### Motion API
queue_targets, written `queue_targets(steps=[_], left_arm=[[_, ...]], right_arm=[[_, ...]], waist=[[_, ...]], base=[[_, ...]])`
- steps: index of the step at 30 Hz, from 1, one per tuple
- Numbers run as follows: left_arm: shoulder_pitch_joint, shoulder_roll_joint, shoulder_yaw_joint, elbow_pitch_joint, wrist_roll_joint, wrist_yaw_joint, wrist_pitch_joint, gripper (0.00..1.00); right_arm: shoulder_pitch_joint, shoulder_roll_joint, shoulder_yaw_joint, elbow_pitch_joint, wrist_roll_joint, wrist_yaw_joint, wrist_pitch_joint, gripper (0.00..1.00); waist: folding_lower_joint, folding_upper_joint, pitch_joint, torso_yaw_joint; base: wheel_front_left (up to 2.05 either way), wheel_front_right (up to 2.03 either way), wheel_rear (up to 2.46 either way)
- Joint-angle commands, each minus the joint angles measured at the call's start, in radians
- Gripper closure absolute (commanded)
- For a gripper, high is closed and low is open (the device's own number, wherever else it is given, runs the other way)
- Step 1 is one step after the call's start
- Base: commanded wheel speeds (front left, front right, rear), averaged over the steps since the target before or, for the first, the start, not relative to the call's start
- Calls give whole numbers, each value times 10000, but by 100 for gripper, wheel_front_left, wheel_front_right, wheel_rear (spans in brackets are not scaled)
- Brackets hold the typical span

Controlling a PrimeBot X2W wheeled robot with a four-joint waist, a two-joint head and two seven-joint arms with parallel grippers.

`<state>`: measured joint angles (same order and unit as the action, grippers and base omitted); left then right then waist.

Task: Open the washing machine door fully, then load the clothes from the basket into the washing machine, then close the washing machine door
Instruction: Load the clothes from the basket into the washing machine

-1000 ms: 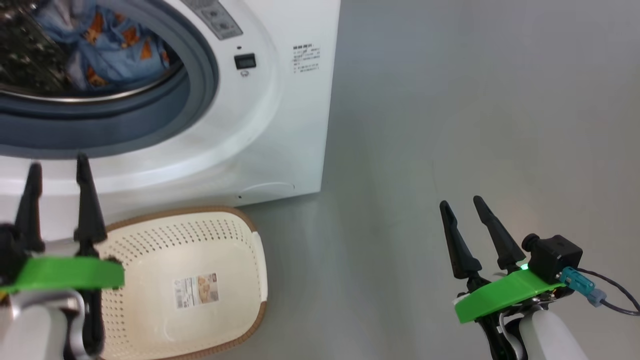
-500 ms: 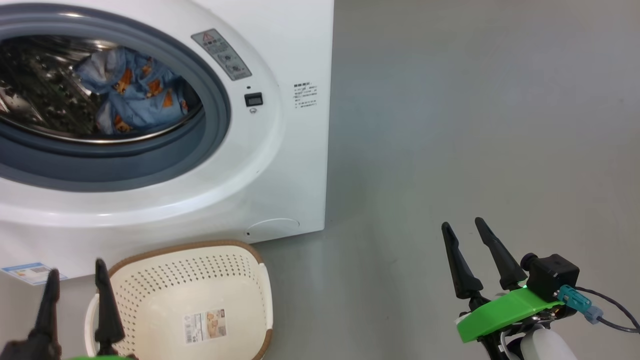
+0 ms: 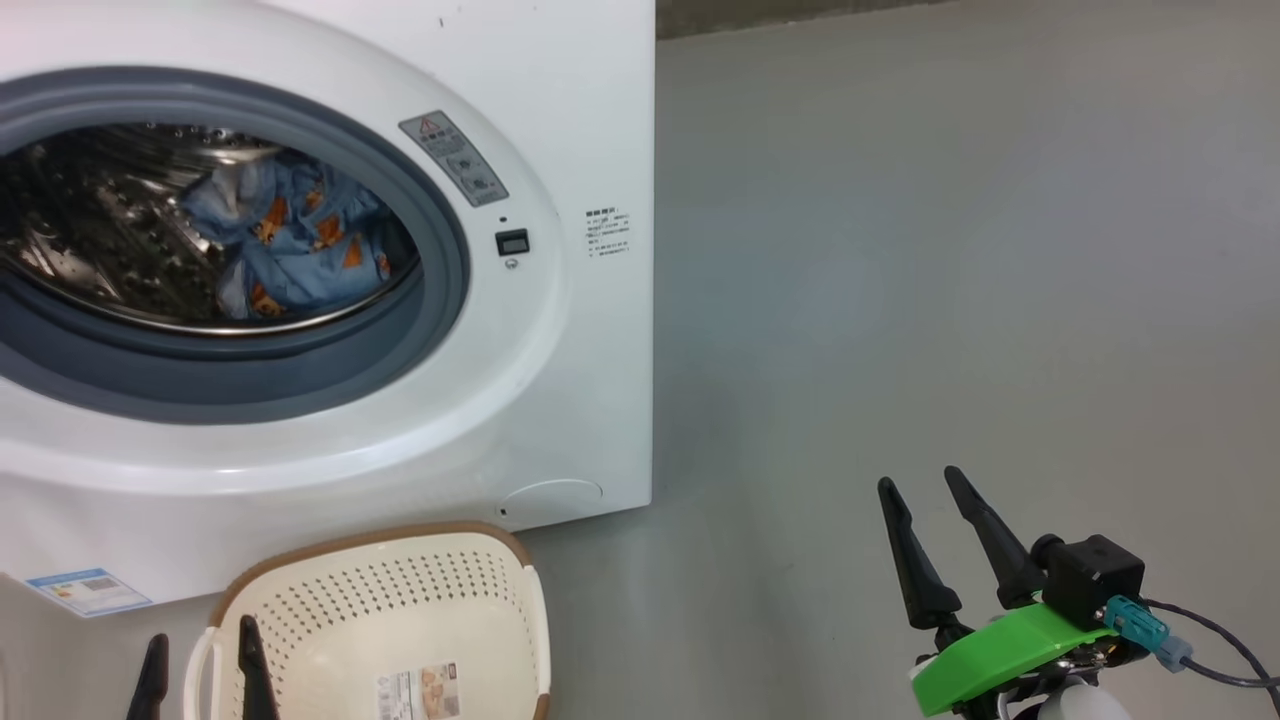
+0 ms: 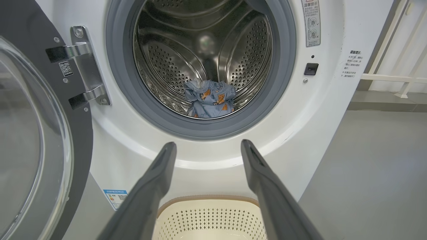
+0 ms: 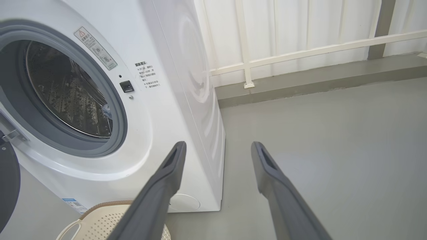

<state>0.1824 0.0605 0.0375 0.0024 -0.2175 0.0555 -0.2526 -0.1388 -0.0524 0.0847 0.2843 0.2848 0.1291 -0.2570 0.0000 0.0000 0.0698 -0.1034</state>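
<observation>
Firstly, from the head, blue bear-printed clothes (image 3: 300,240) are seen inside the white front-loading washing machine (image 3: 560,400); the cream perforated plastic basket (image 3: 400,600) is set on the grey floor (image 3: 900,250) before it. The left gripper (image 3: 203,680) and right gripper (image 3: 920,485) are held spread wide, empty. From the left wrist, the black-rimmed round glass door (image 4: 33,133) is shown swung open.

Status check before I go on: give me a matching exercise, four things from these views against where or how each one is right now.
Things:
1. washing machine door
2. clothes
3. basket
4. right tool

States:
A. on the floor in front of the washing machine, no clothes in its visible part
B. swung wide open
C. lying in the steel drum
D. open, holding nothing

Pairs: 1-B; 2-C; 3-A; 4-D
</observation>
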Motion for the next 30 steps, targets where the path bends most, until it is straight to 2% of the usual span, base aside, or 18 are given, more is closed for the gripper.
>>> queue_targets(steps=[1, 5, 30], left_arm=[[-132, 51, 368, -195, 111, -102, -91, 0], [54, -38, 338, -213, 245, -143, -91, 0], [610, -101, 301, -772, 392, 324, -91, 0]], right_arm=[[61, 22, 234, -255, -179, 16, -48, 0], [223, 22, 242, -369, -446, 16, -48, 0], [763, 22, 165, -723, -729, 16, -48, 0]], waist=[[0, 0, -115, 36], [0, 0, -352, 64], [0, 0, -898, 27]], base=[[0, 0, 0], [0, 0, 0], [0, 0, 0]])
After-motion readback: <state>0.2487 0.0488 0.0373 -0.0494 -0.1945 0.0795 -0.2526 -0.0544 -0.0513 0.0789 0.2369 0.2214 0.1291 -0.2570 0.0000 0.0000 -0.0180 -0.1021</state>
